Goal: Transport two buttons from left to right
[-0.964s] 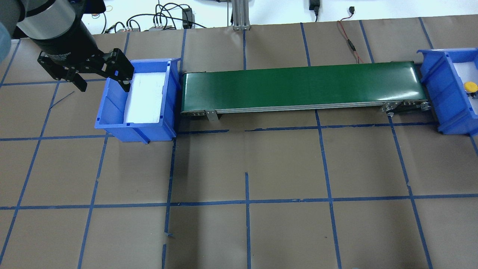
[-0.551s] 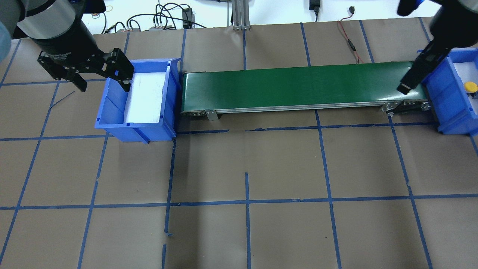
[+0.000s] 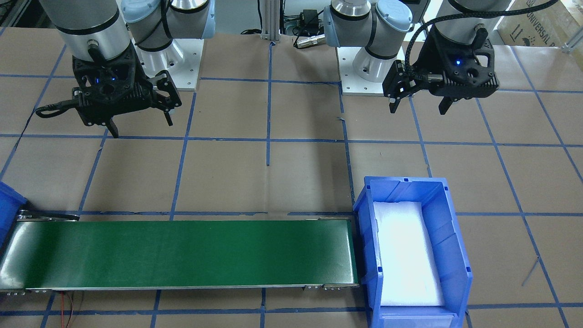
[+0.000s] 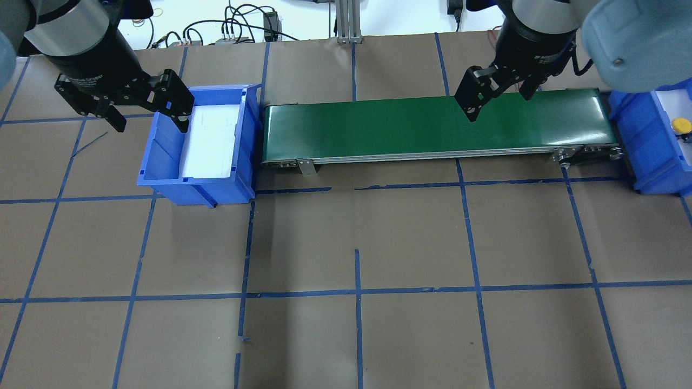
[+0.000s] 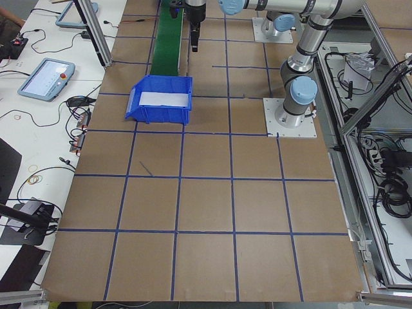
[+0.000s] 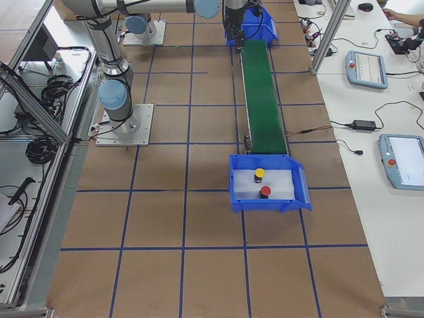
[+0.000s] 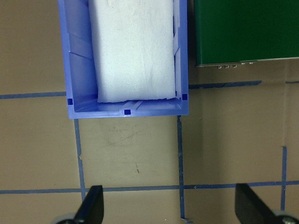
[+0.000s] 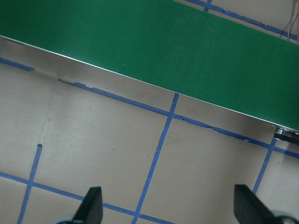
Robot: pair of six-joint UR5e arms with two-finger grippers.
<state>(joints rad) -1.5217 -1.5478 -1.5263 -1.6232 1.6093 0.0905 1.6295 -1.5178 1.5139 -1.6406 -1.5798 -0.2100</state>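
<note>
Change: the right gripper [image 4: 498, 105] has swung in along the conveyor belt [image 4: 432, 127]. A second ago it was out of the overhead view. 0.6 s ago it was at the belt's right end, by the right bin [image 6: 271, 205]. It now hangs over the belt, between the middle and the right end, away from that bin.

- Right gripper: its wrist camera shows both fingertips wide apart with only belt and table between them, so it carries nothing.
- Left gripper [image 4: 151, 127]: unmoved across all three overhead frames. It's parked off the belt's left end, at the outer wall of the left bin [image 4: 197, 189]. It's also spread wide with nothing held.
- Buttons: the yellow button [image 6: 260, 173] and red button [image 6: 265, 192] are both upright in the right bin, just past the belt's right end. They sit near each other and don't touch.
- Left bin: shows only its white foam liner [image 4: 211, 140]. No button is visible on the belt.

Read: both parts look delivered. The right arm's move looks like a pull-back from the drop-off rather than a new pick, so the task is likely done or nearly so.
</note>
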